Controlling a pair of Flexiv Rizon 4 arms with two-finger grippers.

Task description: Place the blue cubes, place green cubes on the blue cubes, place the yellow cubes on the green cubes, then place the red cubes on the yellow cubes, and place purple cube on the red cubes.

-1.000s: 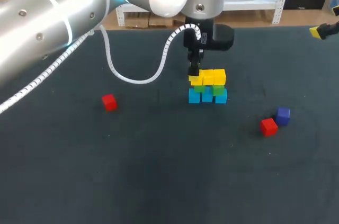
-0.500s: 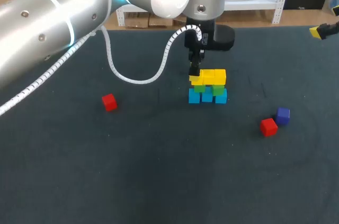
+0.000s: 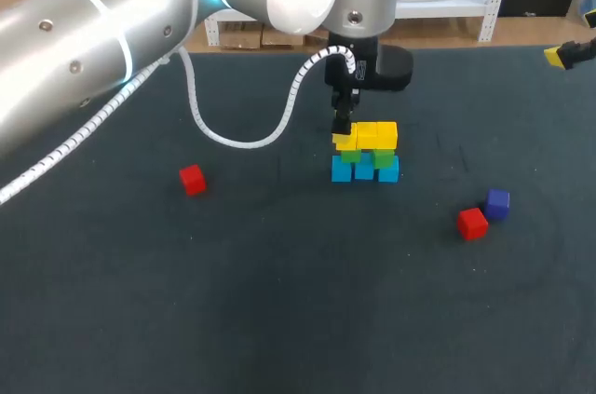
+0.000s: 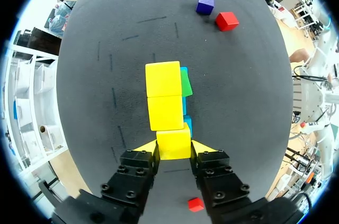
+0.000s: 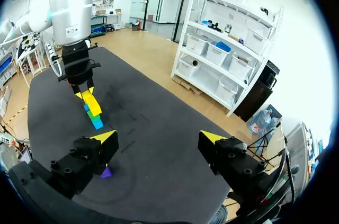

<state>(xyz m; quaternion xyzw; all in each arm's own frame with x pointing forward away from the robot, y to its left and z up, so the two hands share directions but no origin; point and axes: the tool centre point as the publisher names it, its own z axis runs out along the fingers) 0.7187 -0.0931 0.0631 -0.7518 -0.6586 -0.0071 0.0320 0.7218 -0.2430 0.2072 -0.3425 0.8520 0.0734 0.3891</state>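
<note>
A stack stands mid-table: blue cubes (image 3: pixel 364 169) at the bottom, green cubes (image 3: pixel 352 156) on them, and yellow cubes (image 3: pixel 376 135) on top. My left gripper (image 3: pixel 343 133) is at the stack's left end, shut on a third yellow cube (image 4: pixel 173 143) that sits in line with the other two yellow cubes (image 4: pixel 164 94). One red cube (image 3: pixel 192 180) lies to the left. Another red cube (image 3: pixel 472 224) lies right of the stack, beside the purple cube (image 3: pixel 497 203). My right gripper (image 5: pixel 158 139) is open and holds nothing, raised at the table's far right edge (image 3: pixel 570 47).
The left arm's white coiled cable (image 3: pixel 237 138) hangs over the table behind and left of the stack. In the left wrist view, a red cube (image 4: pixel 195 204) shows under the gripper, and the purple cube (image 4: pixel 205 5) and a red cube (image 4: pixel 226 20) lie far ahead.
The left gripper, holding the yellow cube, has stayed in place at the stack's left end. Nothing has moved.
</note>
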